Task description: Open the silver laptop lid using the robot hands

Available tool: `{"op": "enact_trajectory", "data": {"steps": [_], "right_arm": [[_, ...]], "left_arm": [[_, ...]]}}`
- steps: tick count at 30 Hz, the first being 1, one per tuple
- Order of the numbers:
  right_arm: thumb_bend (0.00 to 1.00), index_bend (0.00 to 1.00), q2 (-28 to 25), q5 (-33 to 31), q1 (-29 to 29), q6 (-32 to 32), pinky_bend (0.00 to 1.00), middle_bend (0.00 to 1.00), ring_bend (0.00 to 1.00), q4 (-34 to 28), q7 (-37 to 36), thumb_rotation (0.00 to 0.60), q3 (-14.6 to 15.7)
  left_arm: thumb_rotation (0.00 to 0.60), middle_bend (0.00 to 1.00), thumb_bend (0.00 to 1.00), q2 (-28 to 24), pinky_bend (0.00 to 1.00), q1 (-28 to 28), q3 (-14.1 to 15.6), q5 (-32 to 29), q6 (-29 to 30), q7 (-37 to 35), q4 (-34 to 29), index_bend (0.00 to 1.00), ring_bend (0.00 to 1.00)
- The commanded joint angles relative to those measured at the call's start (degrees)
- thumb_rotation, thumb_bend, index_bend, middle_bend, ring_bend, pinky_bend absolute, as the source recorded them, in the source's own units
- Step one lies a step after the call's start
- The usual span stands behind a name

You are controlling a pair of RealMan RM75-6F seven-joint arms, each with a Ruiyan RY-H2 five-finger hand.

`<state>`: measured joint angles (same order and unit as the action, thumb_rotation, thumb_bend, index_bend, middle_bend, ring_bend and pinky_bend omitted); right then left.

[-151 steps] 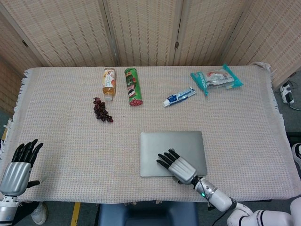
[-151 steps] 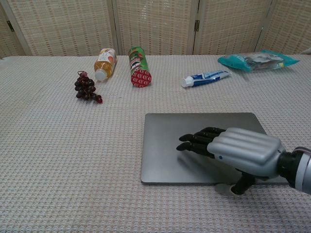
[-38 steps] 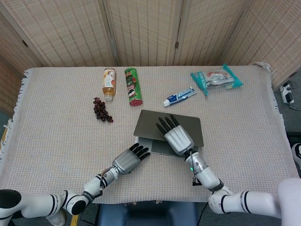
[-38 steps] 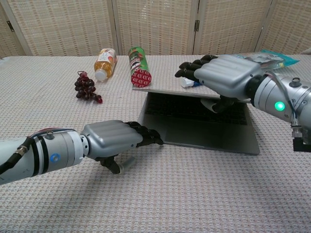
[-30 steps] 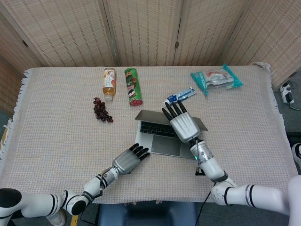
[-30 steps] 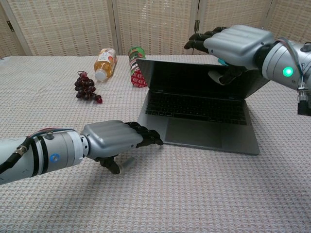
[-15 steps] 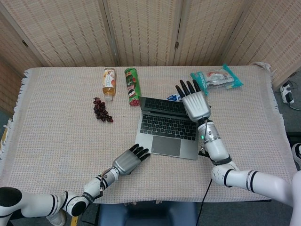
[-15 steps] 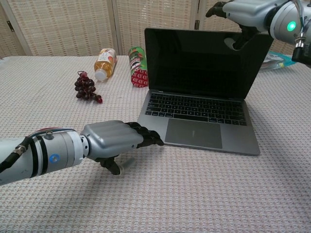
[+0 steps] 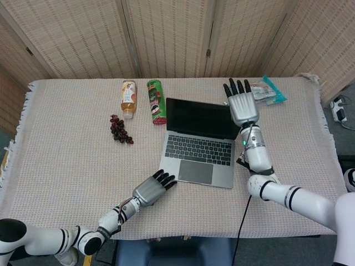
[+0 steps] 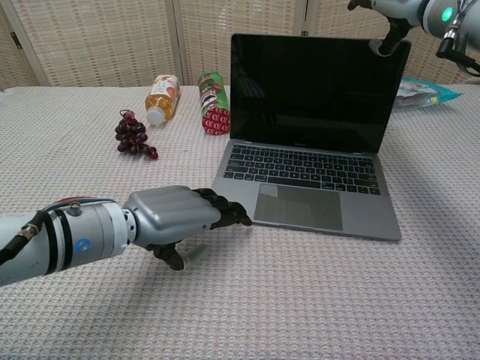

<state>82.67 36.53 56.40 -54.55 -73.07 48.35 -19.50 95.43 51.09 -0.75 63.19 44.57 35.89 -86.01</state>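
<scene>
Left of the silver laptop (image 9: 202,145), the left hand (image 9: 151,189) lies flat on the tablecloth (image 9: 66,144), fingers extended together, holding nothing. The laptop stands open, screen upright. The right hand (image 9: 242,105) is raised open just beyond its lid's top right corner.

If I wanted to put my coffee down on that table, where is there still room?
The widest bare cloth is on the left, between the grapes and the table's edge. There is also room right of the laptop, toward the front corner. The back middle is crowded: bottle, chips can, laptop, snack bag.
</scene>
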Motion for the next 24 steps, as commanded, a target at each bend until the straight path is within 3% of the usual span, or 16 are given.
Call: {"op": "enact_trajectory", "data": {"steps": [1, 7, 14, 19, 24], "right_arm": [[0.59, 0.0, 0.39, -1.8, 1.08, 1.02, 0.0, 0.0, 0.0, 1.62, 0.42, 0.6, 0.06], [0.59, 0.0, -2.6, 2.49, -0.03, 0.72, 0.0, 0.0, 0.0, -2.79, -4.66, 0.6, 0.21], [0.59, 0.0, -11.17, 11.79, -5.59, -2.67, 0.0, 0.0, 0.0, -16.29, -14.3, 0.6, 0.65], [0.59, 0.0, -18.46, 18.69, -11.72, -6.32, 0.0, 0.0, 0.0, -26.07, -18.93, 0.6, 3.72], [0.59, 0.0, -23.34, 26.86, -18.89, -10.96, 0.0, 0.0, 0.02, -30.79, -25.55, 0.6, 7.87]], "left_arm": [[0.6, 0.13, 0.71, -0.2, 0.0, 0.12, 0.05, -0.31, 0.14, 0.06, -0.32, 0.06, 0.0], [0.6, 0.13, 0.7, -1.19, 0.0, 0.01, -0.27, 0.23, 1.46, -0.75, -1.85, 0.06, 0.0], [0.6, 0.13, 0.7, -5.08, 0.0, -2.56, -1.31, 2.9, 6.15, -5.92, -6.15, 0.06, 0.0], [0.6, 0.13, 0.7, -9.91, 0.0, -7.53, -1.49, 6.76, 13.4, -13.22, -7.61, 0.07, 0.0], [0.6, 0.13, 0.7, -16.07, 0.0, -12.71, -1.27, 8.4, 19.25, -20.09, -8.65, 0.07, 0.0]]}}
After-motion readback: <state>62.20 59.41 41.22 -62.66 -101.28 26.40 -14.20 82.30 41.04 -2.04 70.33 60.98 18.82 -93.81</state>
